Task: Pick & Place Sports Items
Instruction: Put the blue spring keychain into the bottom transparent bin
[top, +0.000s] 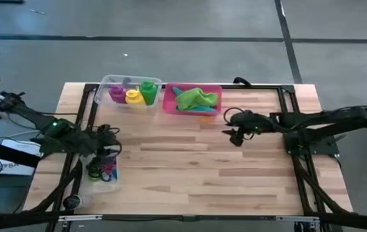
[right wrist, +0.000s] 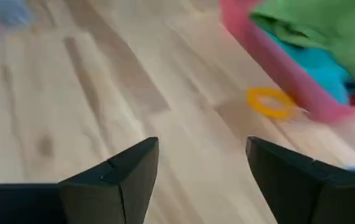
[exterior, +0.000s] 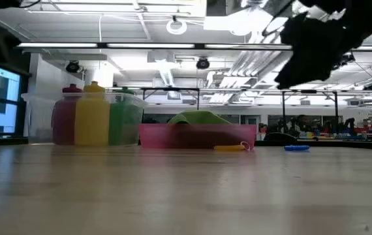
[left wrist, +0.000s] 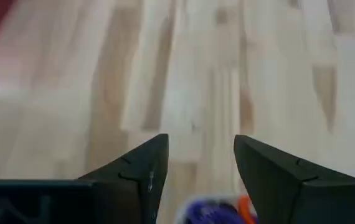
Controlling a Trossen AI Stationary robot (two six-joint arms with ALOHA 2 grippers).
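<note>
left gripper: hovers over a clear tub at the table's near-left corner; jaws part open, nothing between them. Left wrist view shows purple + orange ring bits just under/behind the jaws.
right gripper: mid-table, just short of the pink tray; jaws apart, empty.
step in hand (judgement): right arm looks set to take the yellow ring; left arm about to fetch rings from its tub.
yellow ring, where: flat on the table ahead of the right jaws + a bit off to one side, just beside the tray wall, touching or nearly; can't tell which.
yellow ring, axis: round, no long axis; hole faces straight up, so lies flat.
how to do it well: centre jaws over one side of the rim, come down vertical, one jaw inside the hole + one outside, on the side away from the tray so the wall isn't struck. Pinch light; thin ring may skid.
blue ring: also loose on the table near the tray, off to the side of the right jaws.
cloths: green cloth heaped in the tray over a teal cloth; crumpled, no clear axis.
bottles: purple, yellow, green, upright in the far tub, long axes vertical, caps up; well apart from both jaws.
</note>
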